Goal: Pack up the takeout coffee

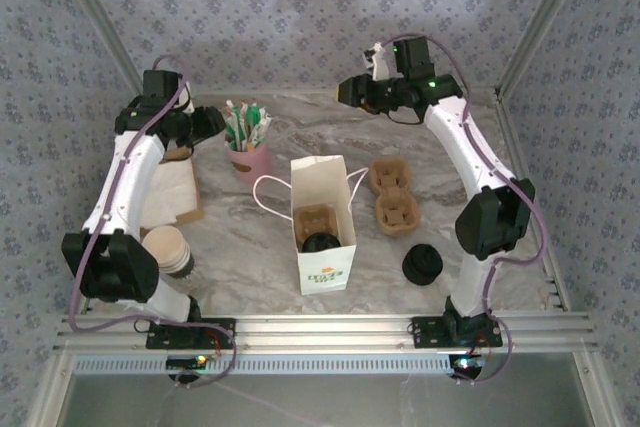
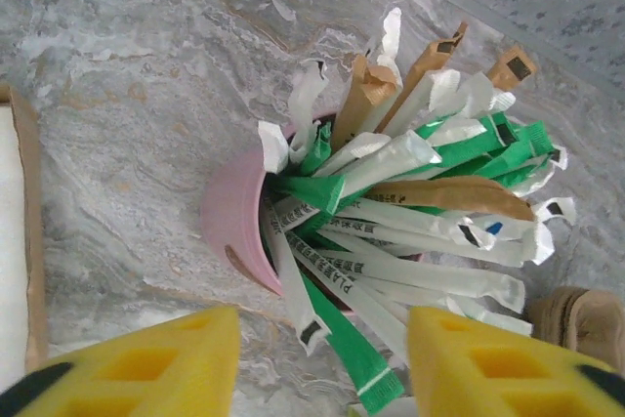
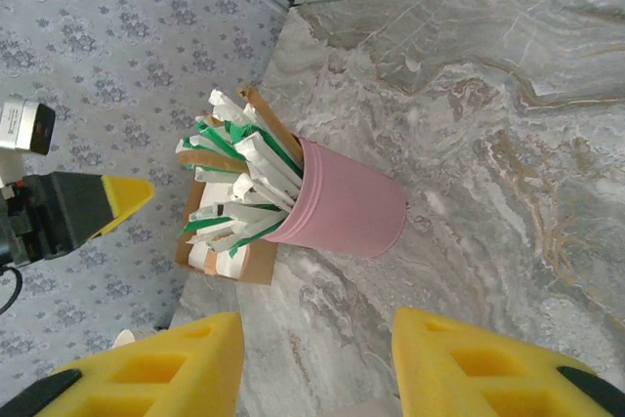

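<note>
- Yellow fingers (image 2: 146,368) of the left gripper (image 2: 322,324) sat closest to the lens, spread apart with nothing pinched. The lower ends of a few sachets (image 2: 410,241) showed in the gap, apparently untouched.
- Those sachets stood fanned in a pink cup (image 2: 234,217) on the desk (image 2: 127,75), upright so that a single one could be plucked from above.
- Spread and empty too, the right gripper (image 3: 317,324) was aimed at the same pink cup from its 2 o'clock side, probably lined up for an extra to go with the drink.
- At the desk's centre in the top view the white bag (image 1: 325,272) stood open-mouthed. The takeout coffee (image 1: 320,241), with its black lid, sat inside it in a cardboard carrier (image 1: 312,217), which would keep it from tipping.
- Spare carriers (image 1: 393,197) lay at the bag's 2 o'clock, loose black lids (image 1: 422,264) at 4 o'clock, the stack of cream cups (image 1: 170,250) at 9 o'clock and the pink cup at 11 o'clock.
- By my judgement, the main packing was done and only extras remained.
</note>
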